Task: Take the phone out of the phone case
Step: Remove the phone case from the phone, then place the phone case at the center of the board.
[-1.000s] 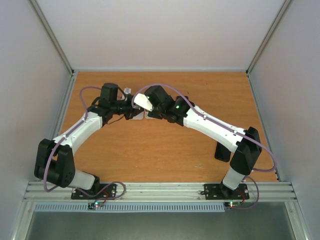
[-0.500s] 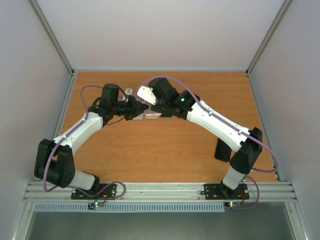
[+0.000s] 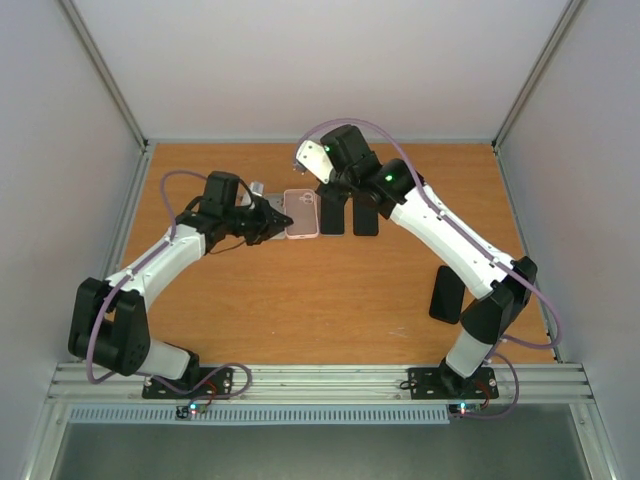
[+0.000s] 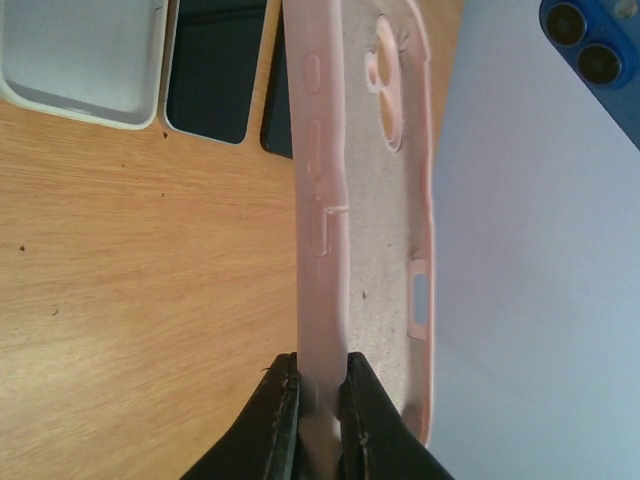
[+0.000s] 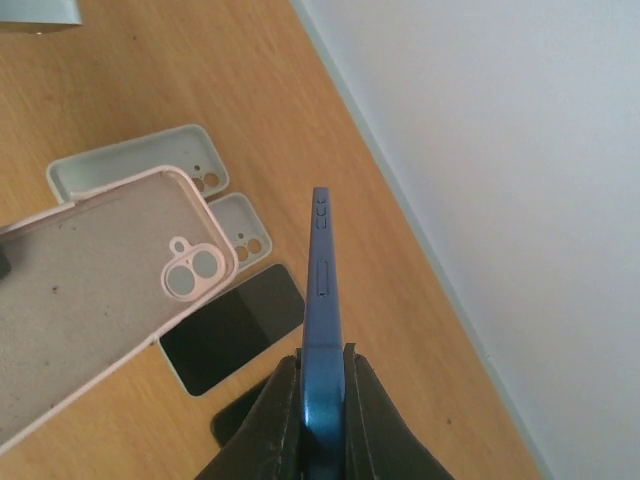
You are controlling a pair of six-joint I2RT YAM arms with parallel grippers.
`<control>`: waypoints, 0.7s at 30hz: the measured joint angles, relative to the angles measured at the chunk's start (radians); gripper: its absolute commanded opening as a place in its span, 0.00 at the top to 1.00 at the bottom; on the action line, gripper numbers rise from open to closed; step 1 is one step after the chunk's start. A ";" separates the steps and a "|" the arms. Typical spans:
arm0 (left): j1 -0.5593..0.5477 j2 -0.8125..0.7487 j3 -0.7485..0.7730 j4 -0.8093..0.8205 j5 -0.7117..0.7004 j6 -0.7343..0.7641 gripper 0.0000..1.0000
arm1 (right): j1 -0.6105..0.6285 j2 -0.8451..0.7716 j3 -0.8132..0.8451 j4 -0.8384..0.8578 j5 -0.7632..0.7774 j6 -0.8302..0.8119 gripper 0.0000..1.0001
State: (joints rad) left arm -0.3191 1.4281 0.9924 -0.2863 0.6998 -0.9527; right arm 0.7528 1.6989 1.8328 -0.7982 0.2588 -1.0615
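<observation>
The pink phone case [image 4: 385,200] hangs empty above the table, its pale inside and camera cut-out showing. My left gripper [image 4: 318,385] is shut on one long side wall of it. In the top view the case [image 3: 302,213] juts right from the left gripper [image 3: 278,217]. The blue phone [image 5: 322,290] is clear of the case and seen edge-on, side buttons showing. My right gripper [image 5: 323,400] is shut on its lower end, holding it up beside the case [image 5: 90,290]. The phone's camera corner [image 4: 590,50] shows at the top right of the left wrist view.
Two pale empty cases [image 5: 130,165] [image 5: 240,230] and a dark-screened phone [image 5: 235,330] lie on the wooden table under the held things. Dark slabs [image 3: 366,215] [image 3: 447,295] lie further right. White walls close in the back and sides.
The right gripper has drawn the blue phone out of the pink case and lifted it back and to the right. The left gripper still holds the case, which is now empty.
</observation>
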 measured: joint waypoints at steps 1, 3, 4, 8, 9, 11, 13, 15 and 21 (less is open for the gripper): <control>0.000 0.000 0.000 -0.009 -0.001 0.020 1.00 | -0.009 0.000 0.005 -0.015 -0.012 0.013 0.99; 0.003 0.000 0.006 -0.040 -0.003 0.076 1.00 | -0.027 0.000 0.017 -0.041 -0.036 0.040 0.99; 0.006 0.000 0.013 -0.066 -0.005 0.120 1.00 | -0.035 -0.002 0.019 -0.049 -0.047 0.053 0.99; 0.067 0.002 0.050 -0.145 0.011 0.300 1.00 | -0.061 -0.016 0.019 -0.090 -0.084 0.092 0.99; 0.099 0.004 0.060 -0.159 0.014 0.341 1.00 | -0.065 -0.020 0.019 -0.095 -0.090 0.098 0.99; 0.166 0.015 0.078 -0.185 0.017 0.412 1.00 | -0.074 -0.034 0.014 -0.105 -0.099 0.108 0.99; 0.230 0.035 0.101 -0.221 0.012 0.490 1.00 | -0.081 -0.049 0.006 -0.113 -0.104 0.116 0.99; 0.282 0.061 0.129 -0.265 -0.010 0.580 1.00 | -0.086 -0.064 -0.002 -0.118 -0.110 0.122 0.99; 0.375 0.157 0.193 -0.362 -0.065 0.812 1.00 | -0.091 -0.076 -0.004 -0.130 -0.122 0.132 0.99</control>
State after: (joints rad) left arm 0.0559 1.5848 1.1858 -0.6479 0.6346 -0.1410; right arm 0.6617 1.6226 1.8286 -0.9283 0.1371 -0.9291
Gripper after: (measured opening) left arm 0.082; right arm 0.066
